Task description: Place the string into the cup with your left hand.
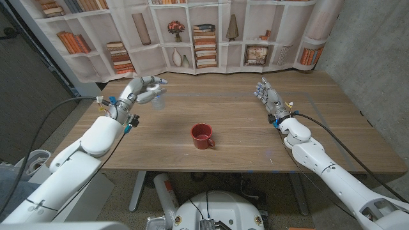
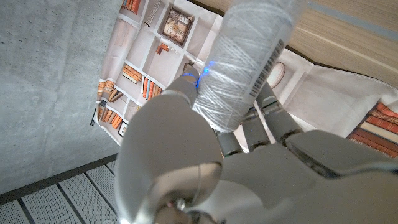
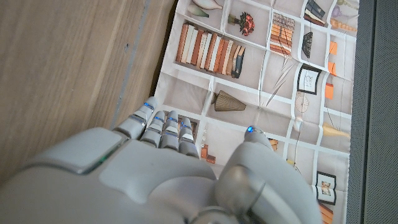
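One red cup (image 1: 202, 136), one string spool (image 1: 156, 97) in the left hand (image 1: 142, 89).

Glossy cup (image 1: 202, 135); matt wooden table (image 1: 255, 140)

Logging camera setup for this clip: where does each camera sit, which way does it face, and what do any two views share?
Head view: fixed on the robot's head, looking down over the table at the red cup; both arms show, the left hand and the right hand.
Left wrist view: on the left wrist, looking along the left hand, which grips the spool of string.
Right wrist view: on the right wrist, looking along the right hand toward the table edge.
Shared: all views catch the bookshelf backdrop.
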`<state>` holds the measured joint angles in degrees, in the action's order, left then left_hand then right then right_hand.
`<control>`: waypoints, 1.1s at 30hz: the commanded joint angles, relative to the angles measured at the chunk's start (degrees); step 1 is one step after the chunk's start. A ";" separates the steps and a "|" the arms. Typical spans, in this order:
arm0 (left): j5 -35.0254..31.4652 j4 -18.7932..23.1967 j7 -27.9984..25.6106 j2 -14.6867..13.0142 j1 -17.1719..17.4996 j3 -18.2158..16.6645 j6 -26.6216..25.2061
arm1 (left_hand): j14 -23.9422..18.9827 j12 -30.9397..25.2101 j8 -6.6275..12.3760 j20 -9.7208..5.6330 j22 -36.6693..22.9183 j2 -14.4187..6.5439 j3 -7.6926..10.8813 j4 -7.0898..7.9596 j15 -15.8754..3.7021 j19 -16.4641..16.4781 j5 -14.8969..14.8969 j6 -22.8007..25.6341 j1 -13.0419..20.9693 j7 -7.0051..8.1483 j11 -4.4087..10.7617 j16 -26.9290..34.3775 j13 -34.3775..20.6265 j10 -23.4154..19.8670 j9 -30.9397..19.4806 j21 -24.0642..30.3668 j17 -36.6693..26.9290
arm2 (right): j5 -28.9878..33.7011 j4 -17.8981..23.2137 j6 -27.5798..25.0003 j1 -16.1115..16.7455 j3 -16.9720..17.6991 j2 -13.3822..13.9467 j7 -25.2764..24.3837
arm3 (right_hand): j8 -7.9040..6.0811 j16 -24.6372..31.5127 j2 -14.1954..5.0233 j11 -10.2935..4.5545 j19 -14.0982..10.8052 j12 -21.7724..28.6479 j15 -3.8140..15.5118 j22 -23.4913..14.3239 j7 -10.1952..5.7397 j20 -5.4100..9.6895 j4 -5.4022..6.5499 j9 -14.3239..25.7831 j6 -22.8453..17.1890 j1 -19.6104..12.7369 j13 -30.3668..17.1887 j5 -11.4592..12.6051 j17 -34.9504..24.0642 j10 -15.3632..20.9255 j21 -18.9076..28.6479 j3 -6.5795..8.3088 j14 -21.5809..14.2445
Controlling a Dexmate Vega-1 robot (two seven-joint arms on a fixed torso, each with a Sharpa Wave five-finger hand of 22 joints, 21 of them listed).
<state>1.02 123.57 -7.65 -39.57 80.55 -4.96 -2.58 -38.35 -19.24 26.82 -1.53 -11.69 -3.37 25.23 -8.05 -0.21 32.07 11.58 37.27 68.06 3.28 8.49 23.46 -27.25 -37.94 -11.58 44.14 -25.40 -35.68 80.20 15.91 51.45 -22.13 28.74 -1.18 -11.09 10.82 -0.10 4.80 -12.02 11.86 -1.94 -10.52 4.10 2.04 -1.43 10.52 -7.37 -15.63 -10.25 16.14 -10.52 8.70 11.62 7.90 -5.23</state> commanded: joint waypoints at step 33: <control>1.94 0.19 2.16 -5.04 -3.55 7.79 3.97 | -4.25 1.00 -0.18 -0.13 0.25 -1.90 1.15 0.08 -6.47 -0.70 0.02 0.58 1.66 -0.03 -0.22 -0.72 -1.11 -0.89 -0.25 1.60 -0.86 | -0.30 0.48 1.34 0.88 0.42 -0.21 -0.12 | -0.05 -0.02 -0.70 0.32 0.20 0.08 -0.29 -0.10 0.28 -0.08 -0.37 0.16 -0.07 -0.33 -0.32 -0.12 -0.19 0.35 -0.05 0.05 -0.42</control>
<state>2.78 123.00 -5.86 -43.56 77.37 1.35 0.64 -38.35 -18.30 26.82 -1.62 -11.42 -3.50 25.92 -7.82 -0.21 31.36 11.57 37.27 68.21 3.28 8.29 22.92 -28.04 -38.17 -11.58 45.25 -26.00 -35.85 80.62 16.86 52.08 -21.91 28.61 -1.22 -11.09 10.82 -0.33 4.80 -12.02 11.86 -1.94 -10.52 4.10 2.04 -1.42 10.52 -7.37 -15.86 -10.25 16.14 -10.52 8.70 11.62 7.91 -5.23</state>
